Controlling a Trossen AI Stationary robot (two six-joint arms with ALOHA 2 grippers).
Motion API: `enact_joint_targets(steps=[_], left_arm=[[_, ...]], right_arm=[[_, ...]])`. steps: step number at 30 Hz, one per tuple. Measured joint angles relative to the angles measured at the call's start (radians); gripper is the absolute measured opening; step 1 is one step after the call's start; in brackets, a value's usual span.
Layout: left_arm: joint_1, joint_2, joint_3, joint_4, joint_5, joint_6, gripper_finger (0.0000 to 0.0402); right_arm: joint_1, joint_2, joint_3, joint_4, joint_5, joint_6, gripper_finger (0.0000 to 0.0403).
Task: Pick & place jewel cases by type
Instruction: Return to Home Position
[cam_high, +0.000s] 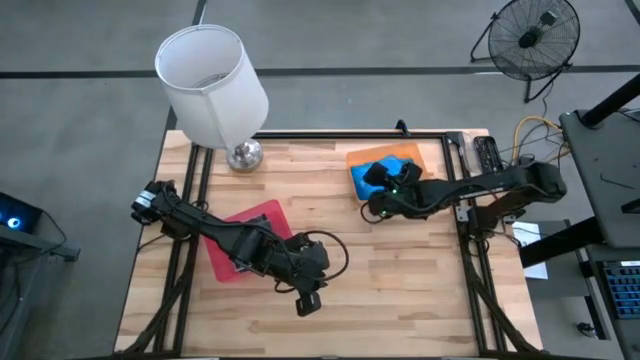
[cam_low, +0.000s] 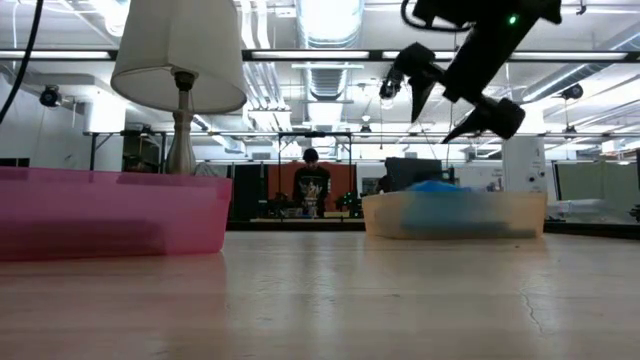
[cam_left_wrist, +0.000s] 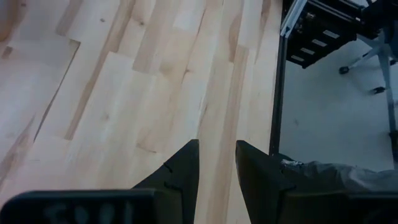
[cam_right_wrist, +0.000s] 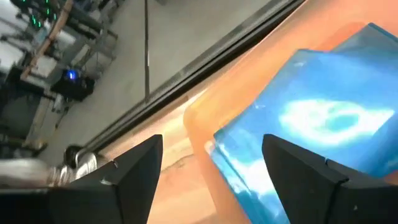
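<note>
Where my right jaws hang: in the air above the front edge of the orange tray (cam_high: 412, 151), well clear of the worktop (cam_high: 400, 280).
Right jaws: spread wide apart, gripping nothing.
Blue cases (cam_right_wrist: 311, 124): lying flat in the orange tray, toward the far right of the worktop. In the low view their blue shows just over the tray's rim. I cannot count them.
Left jaws: out over bare wood near the front middle of the worktop, with a narrow gap between them and nothing in it.
Left arm (cam_high: 215, 232): stretched from the left edge of the worktop across the pink tray (cam_high: 262, 215).
Pink tray: left of centre, well apart from the orange one. My arm hides most of its inside from above. A darker band shows through its wall in the low view, too dim for me to name.
Lamp (cam_high: 212, 80): white shade, standing at the far left of the worktop, behind the pink tray.
Fan (cam_high: 530, 35): on the floor beyond the far right corner.
Person (cam_low: 311, 180): far off in the room behind the worktop.
</note>
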Motion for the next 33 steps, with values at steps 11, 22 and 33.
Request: enact_joint_targets(steps=[11,22,33], left_arm=[[0.0,0.0,0.0,0.064,-0.002,-0.017,0.0087],[0.011,-0.081,0.0,0.121,-0.177,0.105,0.0087],[0.035,-0.244,-0.029,0.118,-0.356,0.21,0.0087]], right_arm=[[0.006,-0.159,0.0,-0.008,-0.112,-0.225,0.026],[0.057,-0.248,0.003,0.022,-0.151,-0.505,0.0266],[0.236,-0.412,0.004,0.053,-0.175,-0.789,0.0257]])
